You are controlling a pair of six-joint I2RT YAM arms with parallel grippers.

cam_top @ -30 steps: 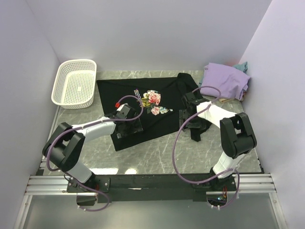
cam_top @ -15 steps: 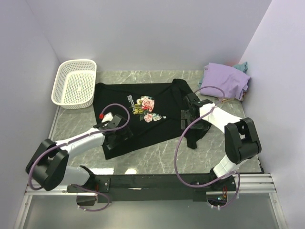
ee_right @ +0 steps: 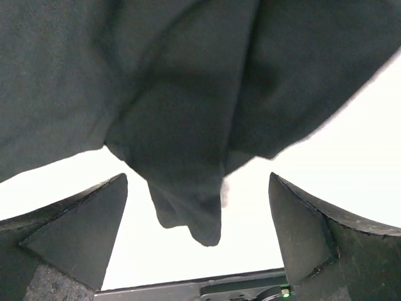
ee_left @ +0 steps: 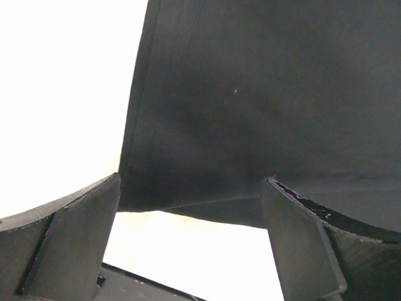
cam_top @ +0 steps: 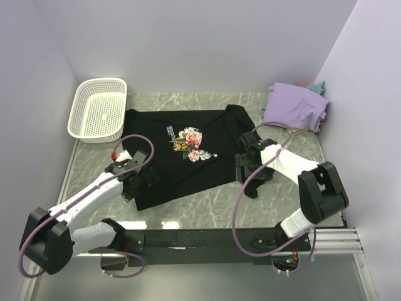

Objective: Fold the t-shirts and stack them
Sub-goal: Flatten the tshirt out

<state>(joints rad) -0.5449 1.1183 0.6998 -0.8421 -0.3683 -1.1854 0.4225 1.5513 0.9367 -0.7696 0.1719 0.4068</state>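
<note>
So both jaws are spread wide, gripping nothing. The left gripper [ee_left: 191,188] hovers at the black t-shirt [cam_top: 182,157]'s near-left corner, the right gripper [ee_right: 197,185] over its bunched right sleeve. The shirt's mostly flat mid-worktop [cam_top: 210,200], and the lavender t-shirt [cam_top: 296,106] is heaped in the far-right corner.

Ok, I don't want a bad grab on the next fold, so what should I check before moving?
1. Left gripper open: ok.
2. Right gripper open: ok.
3. Black rose-print cloth t-shirt lying flat: not ok, its right side is bunched.
4. Shirt's near corner framed between the left jaws: ok.
5. Plain lavender t-shirt apart from the black one: ok.
6. Height of either gripper above the cloth: cannot tell.
</note>
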